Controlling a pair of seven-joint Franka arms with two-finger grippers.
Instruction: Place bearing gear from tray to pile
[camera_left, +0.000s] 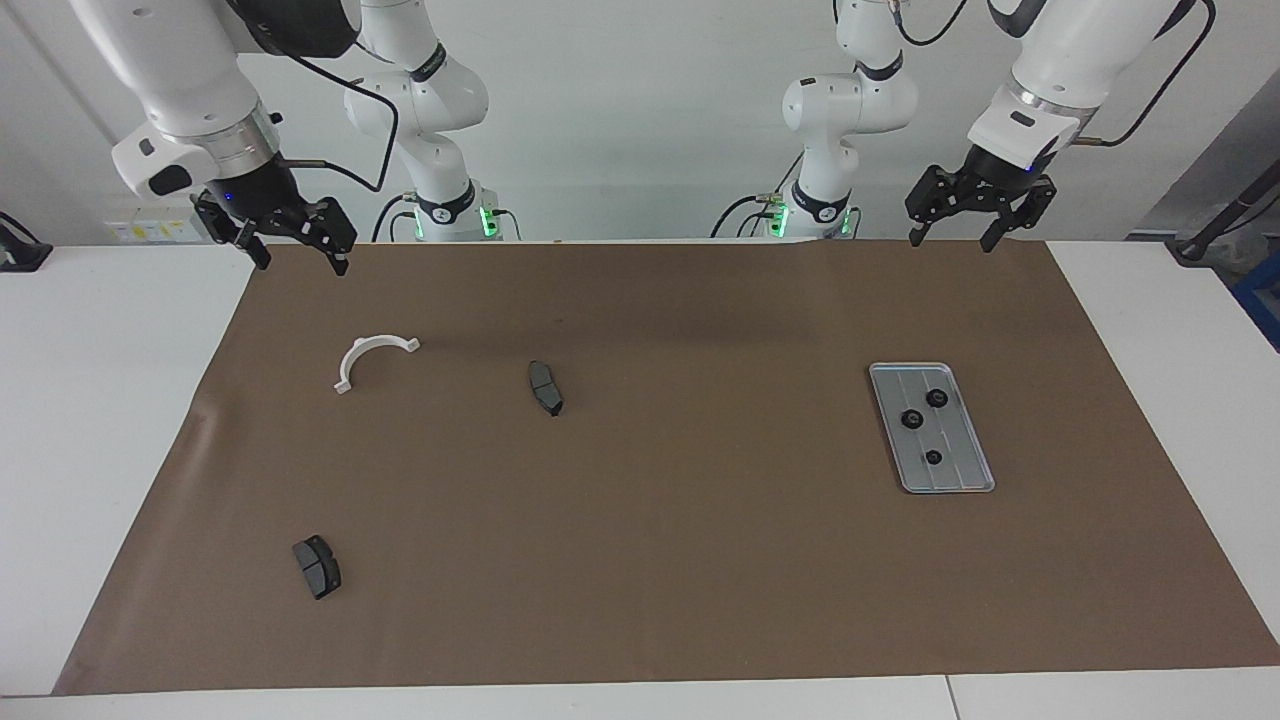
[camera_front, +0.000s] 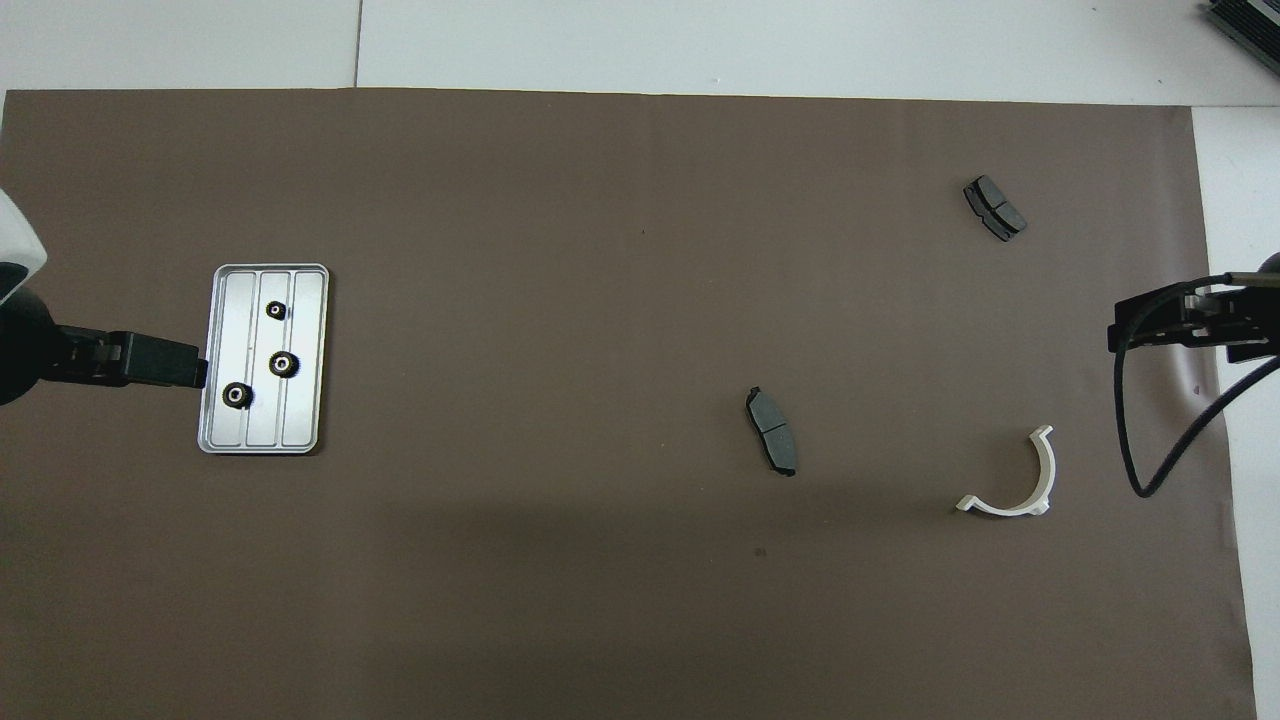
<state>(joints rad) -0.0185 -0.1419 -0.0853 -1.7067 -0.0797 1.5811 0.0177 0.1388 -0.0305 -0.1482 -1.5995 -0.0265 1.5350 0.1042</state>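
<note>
**Still: three gears on the tray, no pile on the mat**

Plainly, the risks lie in the first pick. Three small black gears (camera_left: 910, 419) sit flat on the tray (camera_left: 955, 480), apart from one another, at the left arm's end of the table. They are low and round, so fingers coming down off-centre will likely nudge one along a groove or pinch it by the edge and flick it away. The metal floor looks slick, which would make that worse; the tray itself might slide on the mat (camera_left: 700, 560) if struck.

No group of gears shows on the mat, so the drop spot is a guess; a gear let go from height may roll.

The left gripper (camera_left: 968, 238) hangs high over the left arm's end of the mat, fingers spread wide and empty. The right gripper (camera_left: 295, 250) waits likewise at its own end, wide and empty.

The tray's long axis runs roughly from the robots outward, slightly skewed, its grooves along it. The gears lie with holes pointing up and have no long axis.
</note>
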